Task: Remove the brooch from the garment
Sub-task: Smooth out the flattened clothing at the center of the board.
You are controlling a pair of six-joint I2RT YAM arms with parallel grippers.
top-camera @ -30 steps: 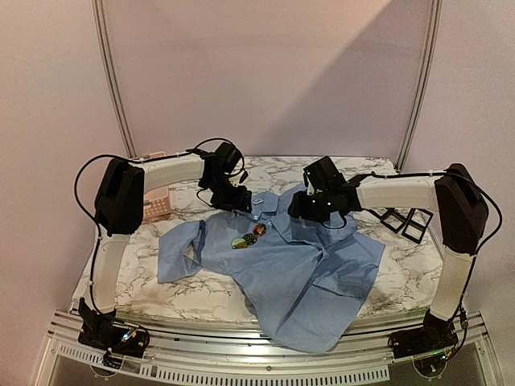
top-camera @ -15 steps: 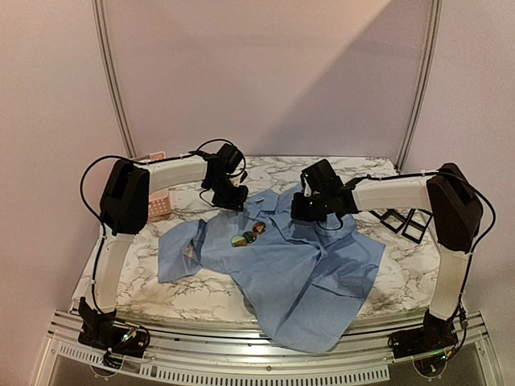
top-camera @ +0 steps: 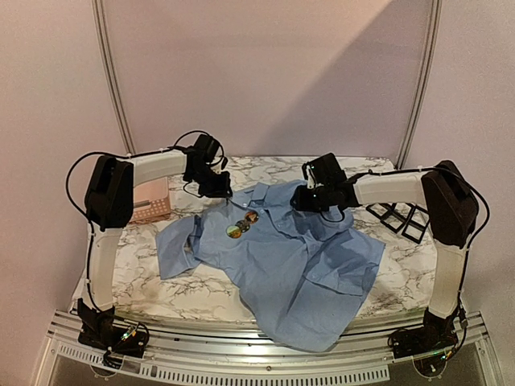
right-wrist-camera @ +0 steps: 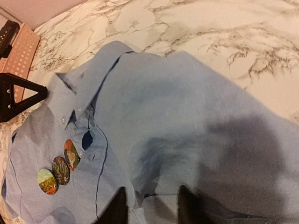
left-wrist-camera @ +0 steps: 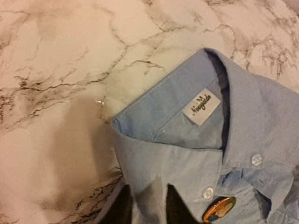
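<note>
Both arms stretch out toward the table's (top-camera: 402, 277) far edge, elbows high; left arm (top-camera: 153, 166) carries the left gripper (top-camera: 216, 190), right arm (top-camera: 390, 187) the right gripper (top-camera: 303, 201), both angled down, fingertips slightly apart, grip unclear

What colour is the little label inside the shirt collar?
White label with dark lettering; clearest in the left wrist view.
</note>
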